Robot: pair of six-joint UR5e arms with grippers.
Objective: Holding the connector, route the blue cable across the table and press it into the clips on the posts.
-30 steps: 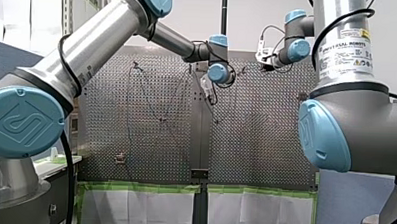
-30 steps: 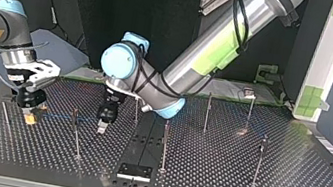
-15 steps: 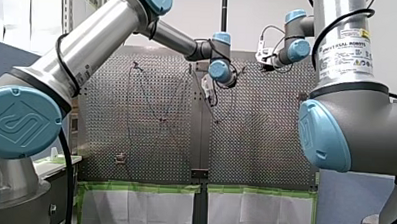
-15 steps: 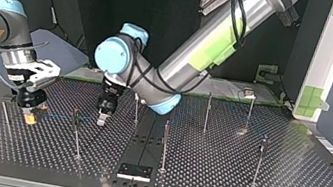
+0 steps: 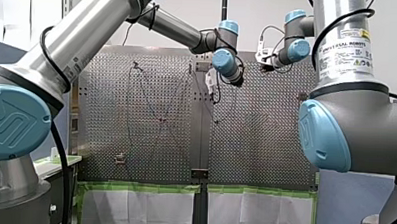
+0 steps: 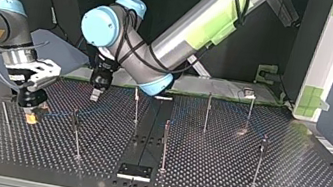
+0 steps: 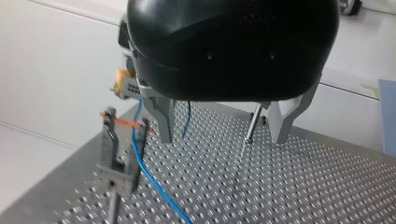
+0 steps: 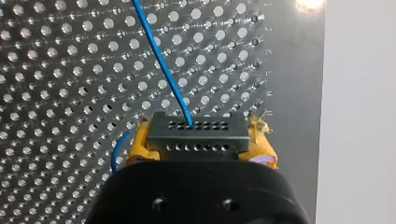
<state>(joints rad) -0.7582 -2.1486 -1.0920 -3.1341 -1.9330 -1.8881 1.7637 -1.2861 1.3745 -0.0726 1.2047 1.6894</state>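
Yellow-padded fingers [image 8: 138, 145] of my right gripper [image 8: 198, 140] clamp the black slotted connector [image 8: 196, 133]; its thin blue cable [image 8: 161, 60] runs to the grey clip post [image 7: 114, 161]. Near that post my left gripper [image 7: 223, 137] hangs wide open: best pinch close, press straight down.

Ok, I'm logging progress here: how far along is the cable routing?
Done: my right gripper clamps the connector, and the blue cable passes through the nearest post's clip; whether seated, I cannot tell. In hand: my left gripper hangs open, empty. The cable already runs along the other posts.
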